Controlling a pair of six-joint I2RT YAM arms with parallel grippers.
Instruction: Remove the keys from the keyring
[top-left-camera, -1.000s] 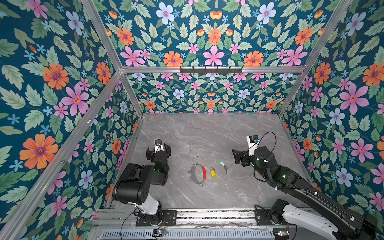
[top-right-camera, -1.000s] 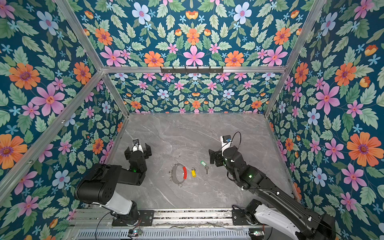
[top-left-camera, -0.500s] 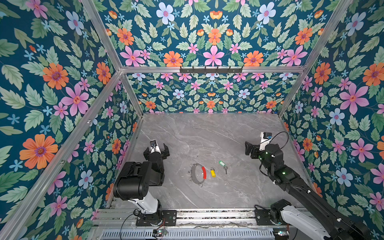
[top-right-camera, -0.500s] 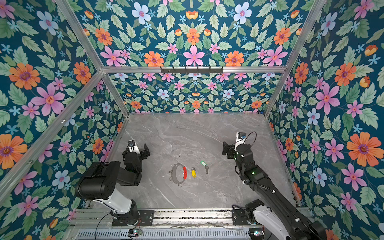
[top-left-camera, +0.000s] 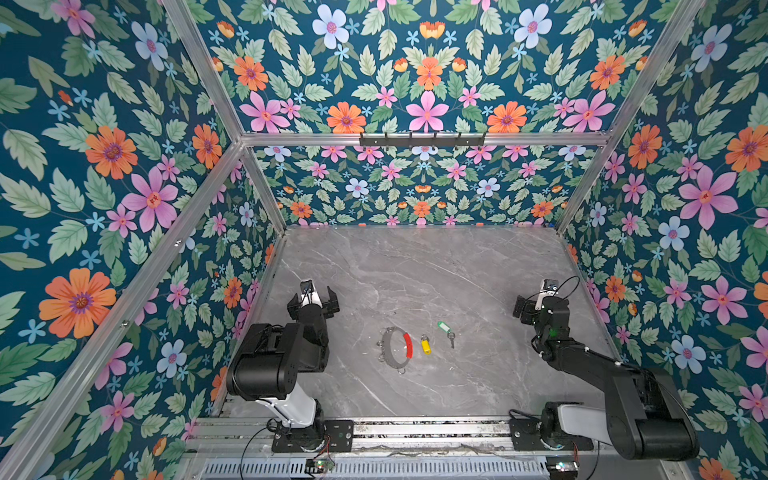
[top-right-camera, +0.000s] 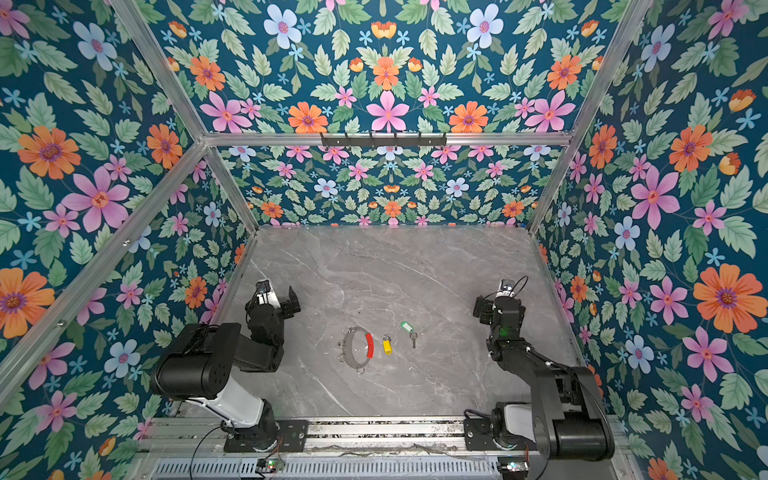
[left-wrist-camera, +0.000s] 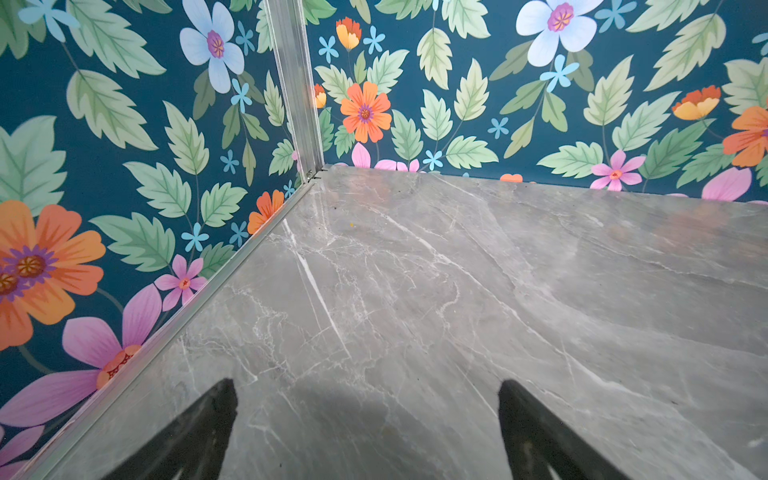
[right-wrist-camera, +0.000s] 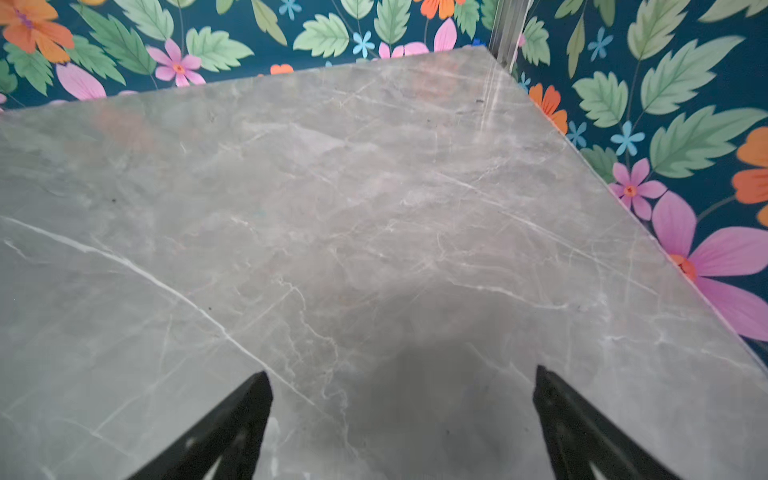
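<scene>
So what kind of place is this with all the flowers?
Probably a robot test booth, not a real room: two robot arms bolted to a metal rail, flower-printed panels on an aluminium frame, and a marble-look tabletop with a keyring and keys.

On the bench (top-left-camera: 415, 282) the keyring (top-left-camera: 408, 345) lies front of centre; one key (top-left-camera: 425, 345) just right of it, the other key (top-left-camera: 448, 332) farther right, slightly behind.

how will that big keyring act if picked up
The keyring looks like a wide, thick band, so probably light and fairly stiff. Lying flat on the table, it may slide before lifting. Its small loops would likely dangle.
</scene>
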